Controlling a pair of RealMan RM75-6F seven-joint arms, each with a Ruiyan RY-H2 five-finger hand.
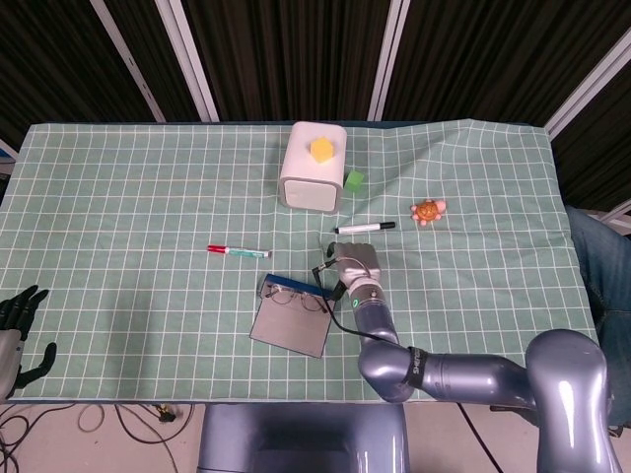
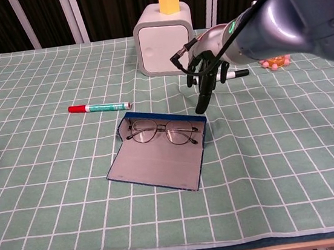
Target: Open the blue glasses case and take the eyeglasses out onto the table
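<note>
The blue glasses case point(image 2: 154, 160) point(image 1: 289, 326) lies flat and open near the table's front middle, grey lining up. The eyeglasses point(image 2: 162, 132) point(image 1: 294, 299) rest in its far half, lenses side by side. My right hand point(image 2: 205, 76) point(image 1: 352, 265) hangs just behind the case's right far corner, fingers apart and pointing down, holding nothing; one fingertip is close above that corner. My left hand point(image 1: 18, 335) sits open at the table's front left edge, far from the case.
A red-capped green marker point(image 2: 99, 107) lies left of the case. Behind stand a white box point(image 2: 162, 41) with a yellow block point(image 2: 168, 3), a green cube point(image 1: 354, 179), a black-capped white marker point(image 1: 365, 228) and an orange toy point(image 1: 428, 211).
</note>
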